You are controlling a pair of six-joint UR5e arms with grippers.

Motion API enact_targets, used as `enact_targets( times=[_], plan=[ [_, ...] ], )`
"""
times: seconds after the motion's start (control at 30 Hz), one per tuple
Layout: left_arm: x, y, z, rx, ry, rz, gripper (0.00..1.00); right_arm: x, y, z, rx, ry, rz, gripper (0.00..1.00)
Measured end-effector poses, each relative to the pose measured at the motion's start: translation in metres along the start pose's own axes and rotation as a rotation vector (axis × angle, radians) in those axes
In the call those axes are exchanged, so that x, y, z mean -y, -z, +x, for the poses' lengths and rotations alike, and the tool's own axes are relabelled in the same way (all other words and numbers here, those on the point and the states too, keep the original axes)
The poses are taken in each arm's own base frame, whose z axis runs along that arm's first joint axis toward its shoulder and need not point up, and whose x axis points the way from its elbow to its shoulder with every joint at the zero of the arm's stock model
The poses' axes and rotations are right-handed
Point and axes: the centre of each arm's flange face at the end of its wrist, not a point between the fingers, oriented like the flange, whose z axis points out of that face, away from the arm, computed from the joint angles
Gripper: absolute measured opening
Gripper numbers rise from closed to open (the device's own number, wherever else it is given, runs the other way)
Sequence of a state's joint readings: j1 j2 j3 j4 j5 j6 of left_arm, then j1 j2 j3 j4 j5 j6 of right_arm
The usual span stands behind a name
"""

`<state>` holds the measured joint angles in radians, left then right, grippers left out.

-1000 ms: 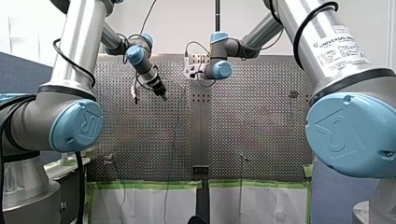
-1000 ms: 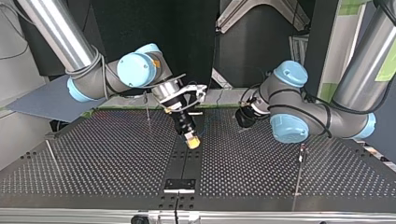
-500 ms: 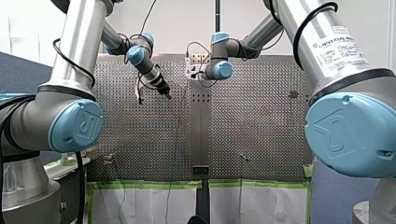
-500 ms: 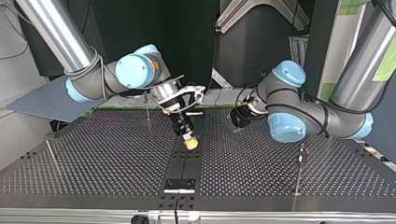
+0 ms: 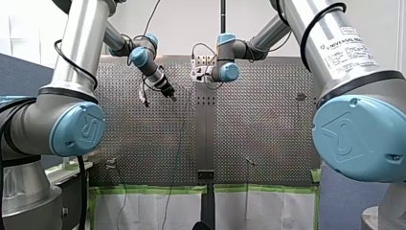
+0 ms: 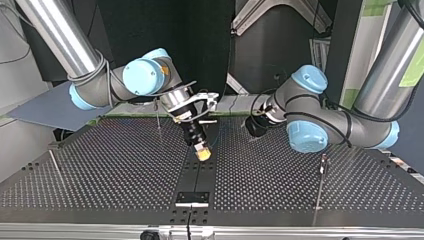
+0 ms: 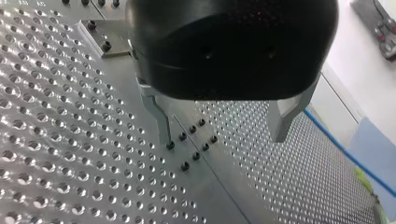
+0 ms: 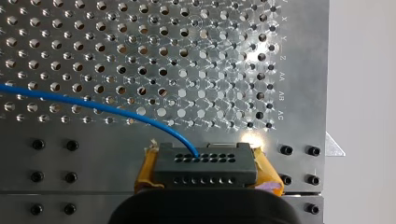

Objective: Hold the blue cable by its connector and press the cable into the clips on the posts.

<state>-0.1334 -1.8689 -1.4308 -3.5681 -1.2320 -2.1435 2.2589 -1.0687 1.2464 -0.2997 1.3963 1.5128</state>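
In the right wrist view, nearest the camera, my right gripper (image 8: 205, 153) is clamped on the connector (image 8: 205, 169). The connector is a dark grey rectangular block with two rows of small round holes in its face, squeezed between soft yellow pads (image 8: 145, 170) at either end. The blue cable (image 8: 93, 105), thin and glossy, leaves a hole in the upper row and curves away over the table (image 8: 140, 46). The table is a bright metal plate drilled with a dense grid of round holes. The connector hangs above a plain undrilled strip of it, dotted with black screw heads.

In the left wrist view, my left gripper (image 7: 224, 135) has a rounded matte black body. Its two slim metal fingers (image 7: 161, 121) are spread wide with nothing between them, above another cluster of black screws.

In the top view, a small black bracket (image 6: 191, 197) sits on the middle strip by the table's near edge. A thin upright post (image 6: 320, 182) stands toward the near right corner. Further in, the right gripper hangs tilted over the strip, and the left gripper is beside it, to the right.

In the front view the cable shows as a fine dark line running from the right gripper across the table to its near edge.
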Motion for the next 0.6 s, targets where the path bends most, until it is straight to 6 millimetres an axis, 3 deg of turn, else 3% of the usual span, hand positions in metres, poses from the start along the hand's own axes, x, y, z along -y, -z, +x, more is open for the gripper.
enact_targets(
  times=[0.6],
  plan=[
    [0.017,-0.007,0.002,-0.031,0.119,0.168,1.0,0.0,0.0,0.0,-0.005,0.001,0.002,0.0]
  ],
)
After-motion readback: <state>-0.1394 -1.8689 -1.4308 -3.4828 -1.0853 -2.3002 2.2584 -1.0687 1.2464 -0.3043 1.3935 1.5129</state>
